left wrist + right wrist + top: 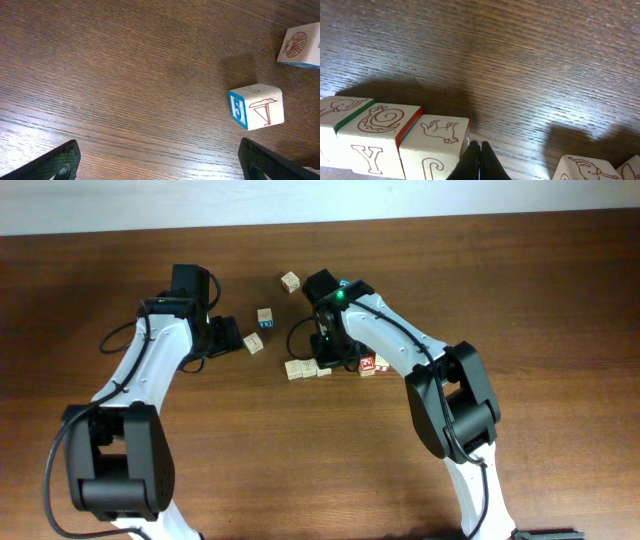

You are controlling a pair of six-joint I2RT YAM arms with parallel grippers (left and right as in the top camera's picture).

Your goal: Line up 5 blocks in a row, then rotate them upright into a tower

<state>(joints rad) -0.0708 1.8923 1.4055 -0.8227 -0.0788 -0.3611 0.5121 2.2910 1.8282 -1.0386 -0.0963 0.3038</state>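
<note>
- Two grippers are over the wooden table (120,260), and they could not look more different.
- The right gripper (480,161) has its fingers pinched fully together with nothing between them, tips down close to the wood.
- Just to the left of those tips, in the wrist view, sits a row of three blocks (375,132), pressed side to side.
- The end block (434,142) is the nearest one, with an animal outline on top. Its corner is right beside the shut fingers, but I cannot tell whether it touches them.
- Next along is the middle block (379,120), with a spiral print on top and a Y on its front face. A red edge shows on one side and a green one on the other.
- Off to the right of the tips, a pair of blocks (580,170) peeks in at the bottom edge.
- From overhead, that side shows the red-and-white-topped block (367,364) with a pale neighbour (382,363) tight against it.
- The left gripper (159,150) is spread wide and holding nothing, with only bare wood between its fingers.
- Ahead of it, toward its right-hand finger, the blue-5 cube (257,106) stands flat on the table, clear of the finger.
- Farther out on that same side is the shell-print cube (300,45), apart from the first.
</note>
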